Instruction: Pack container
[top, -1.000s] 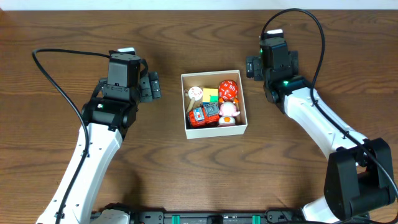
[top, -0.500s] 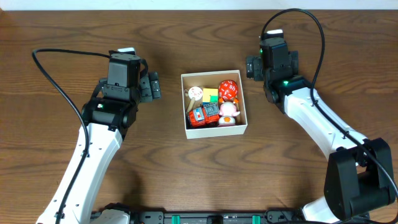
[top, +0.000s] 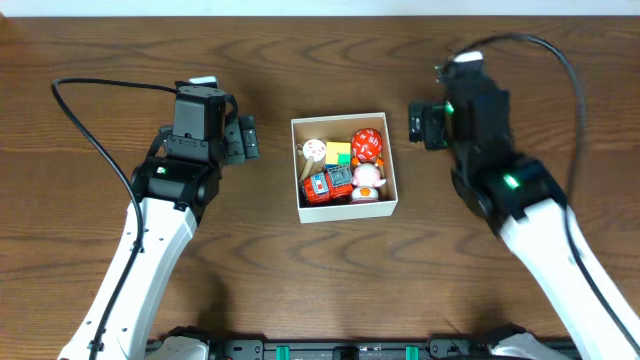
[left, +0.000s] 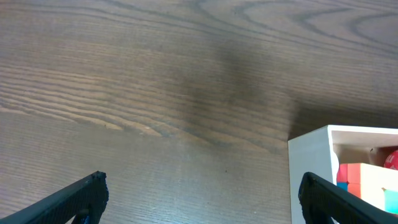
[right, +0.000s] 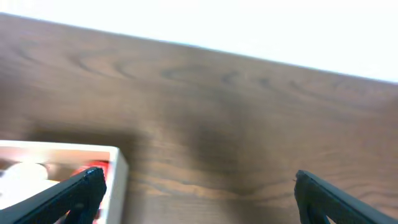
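The container (top: 350, 210) is a white-walled square box at the table's middle, holding several small toys: a red tin toy (top: 320, 185), a red ball (top: 368, 143) and a yellow-green block (top: 340, 152). My left gripper (top: 243, 138) hovers just left of the box, open and empty. In the left wrist view (left: 202, 193) the box's corner (left: 311, 168) lies by the right fingertip (left: 314, 190). My right gripper (top: 420, 122) hangs open off the box's upper right corner. The right wrist view (right: 198, 186) shows the box's corner (right: 115, 168) near the left fingertip (right: 90, 183).
Bare dark wood (top: 470, 280) surrounds the box. The table's far edge (right: 249, 53) meets a white surface at the back. Black cables (top: 90, 130) loop from both arms.
My right arm has swung up and slightly right, looming larger and blurred in the overhead view. The left arm and the box with its toys have not moved.
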